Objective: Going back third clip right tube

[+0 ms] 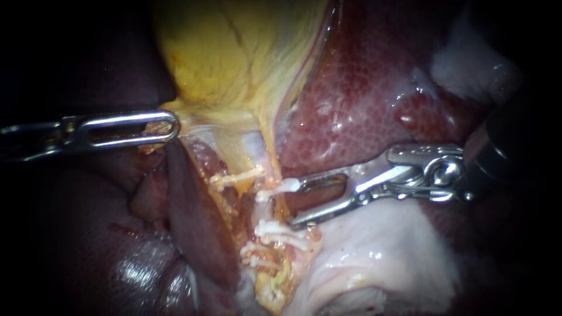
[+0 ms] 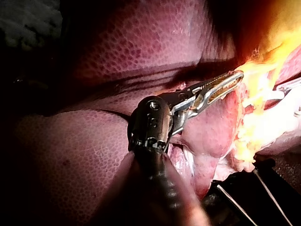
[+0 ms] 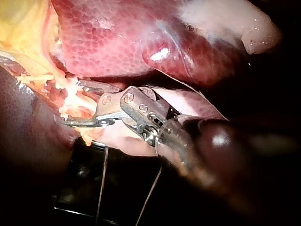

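Light lands on the middle of the endoscope view: the gallbladder glows bright, the liver throws wet white glints, and all round it drops to black. Hard glare on the right instrument at its hinge. Left wrist view: tissue ahead of the left instrument burns out in glare, deep shadow behind. Right wrist view: dim, black under the shaft

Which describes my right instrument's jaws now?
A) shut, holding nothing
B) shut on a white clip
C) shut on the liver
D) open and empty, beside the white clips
D: the endoscope view shows a clear gap between the jaws of the right instrument, with nothing gripped and the white clips just off their tips.
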Tool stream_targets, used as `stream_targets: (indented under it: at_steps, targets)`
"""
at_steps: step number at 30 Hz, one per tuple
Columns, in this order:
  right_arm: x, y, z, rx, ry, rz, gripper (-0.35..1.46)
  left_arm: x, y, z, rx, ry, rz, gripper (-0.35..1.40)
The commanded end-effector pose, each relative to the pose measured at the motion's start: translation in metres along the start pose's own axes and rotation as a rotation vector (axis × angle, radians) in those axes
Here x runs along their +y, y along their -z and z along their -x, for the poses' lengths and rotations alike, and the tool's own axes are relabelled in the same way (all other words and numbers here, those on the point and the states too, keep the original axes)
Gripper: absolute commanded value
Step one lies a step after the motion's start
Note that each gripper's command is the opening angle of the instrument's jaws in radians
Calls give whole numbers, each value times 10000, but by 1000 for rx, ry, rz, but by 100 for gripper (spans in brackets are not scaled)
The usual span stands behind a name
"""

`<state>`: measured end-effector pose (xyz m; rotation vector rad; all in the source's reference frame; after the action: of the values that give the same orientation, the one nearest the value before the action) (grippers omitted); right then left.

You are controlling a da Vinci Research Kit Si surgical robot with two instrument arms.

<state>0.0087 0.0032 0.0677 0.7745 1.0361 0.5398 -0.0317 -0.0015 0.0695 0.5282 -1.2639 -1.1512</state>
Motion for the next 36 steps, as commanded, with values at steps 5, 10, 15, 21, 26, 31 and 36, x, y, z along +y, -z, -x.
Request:
stream_targets:
  at_steps: [5, 10, 15, 21, 26, 31, 36]
  targets:
    - [-22, 29, -28, 22, 105, -1, 60, 1, -6, -7, -3, -3, 5, -35]
    - [-39, 45, -45, 26, 175, 10, 60, 0, -7, -8, -3, -3, 6, -35]
    - [-42, 48, -46, 28, 191, 9, 60, 1, -16, -15, -6, -7, 9, -35]
    - [-42, 53, -44, 27, 192, 8, 60, 4, -51, -41, 9, -22, -4, -35]
    - [-42, 54, -43, 27, 192, 7, 60, 8, -84, -56, 27, -30, -14, -35]
    - [-43, 56, -42, 27, 193, 6, 60, 8, -103, -66, 37, -36, -24, -35]
    - [-43, 56, -42, 27, 193, 6, 60, 8, -106, -69, 44, -37, -25, -35]
